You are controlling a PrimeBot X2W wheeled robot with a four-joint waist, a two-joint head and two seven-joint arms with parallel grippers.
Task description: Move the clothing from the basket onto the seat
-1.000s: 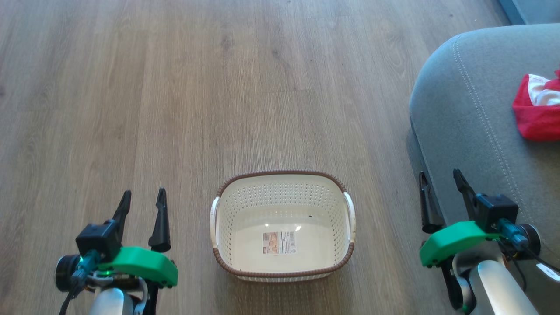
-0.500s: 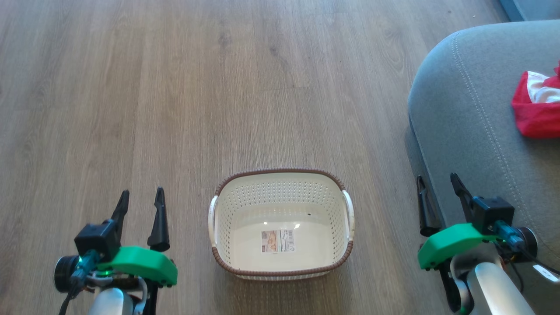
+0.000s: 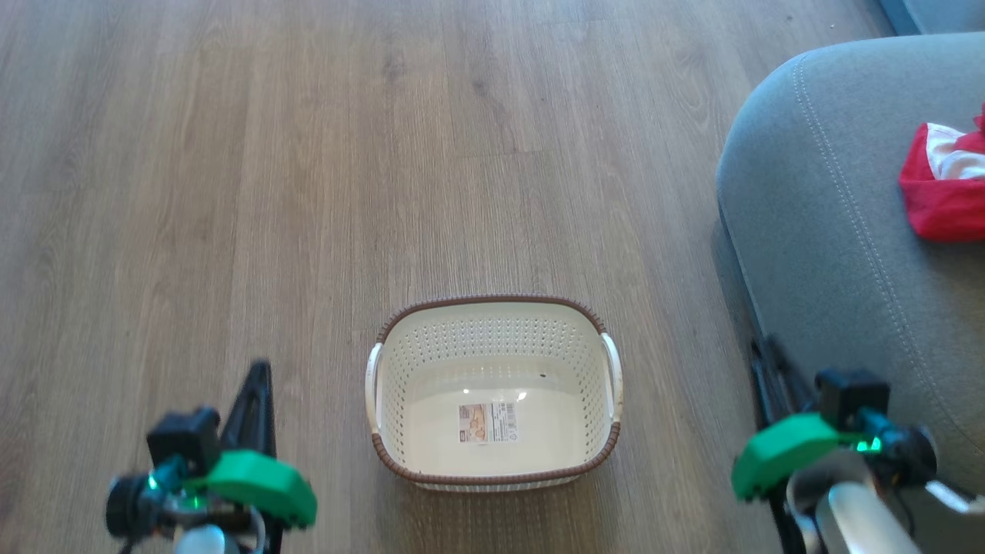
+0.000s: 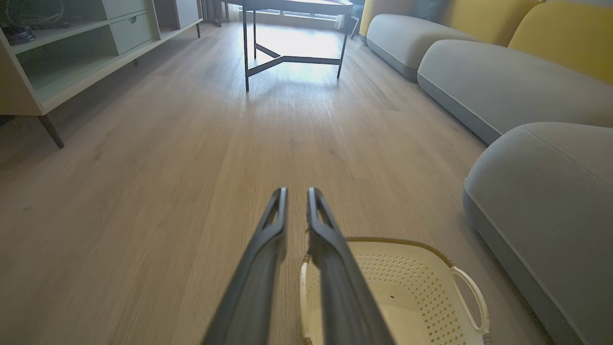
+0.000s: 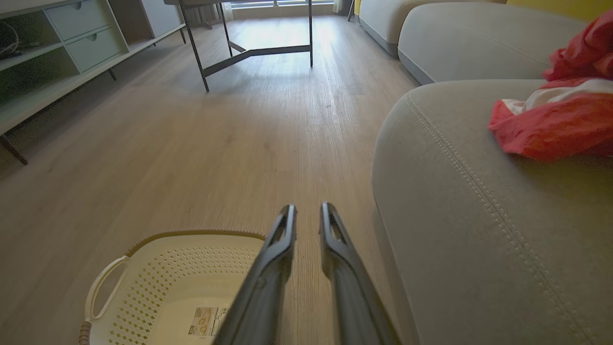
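The cream basket (image 3: 492, 300) stands on the wood floor between my arms, holding nothing but the label on its bottom. Red clothing with white parts (image 3: 943, 208) lies on the grey seat (image 3: 831, 231) at the right. My left gripper (image 3: 260, 369) hangs over the floor left of the basket, its fingers drawn together with nothing between them. Against the seat's front edge, my right gripper (image 3: 766, 350) is blurred, its fingers close together. The left wrist view shows my left gripper (image 4: 297, 191) with a thin gap, beside the basket (image 4: 402, 242). The right wrist view shows my right gripper (image 5: 307, 208), the clothing (image 5: 555, 129) and the seat (image 5: 455, 191).
A table with dark metal legs (image 4: 287, 57) stands far ahead on the floor. A pale shelf unit (image 4: 72, 48) lines the left wall. More grey cushions (image 4: 479, 81) with yellow backs (image 4: 565, 38) run along the right.
Both grippers have closed from wide open to nearly together. Both arms have dropped lower in the head view. The basket and the clothing have not moved.
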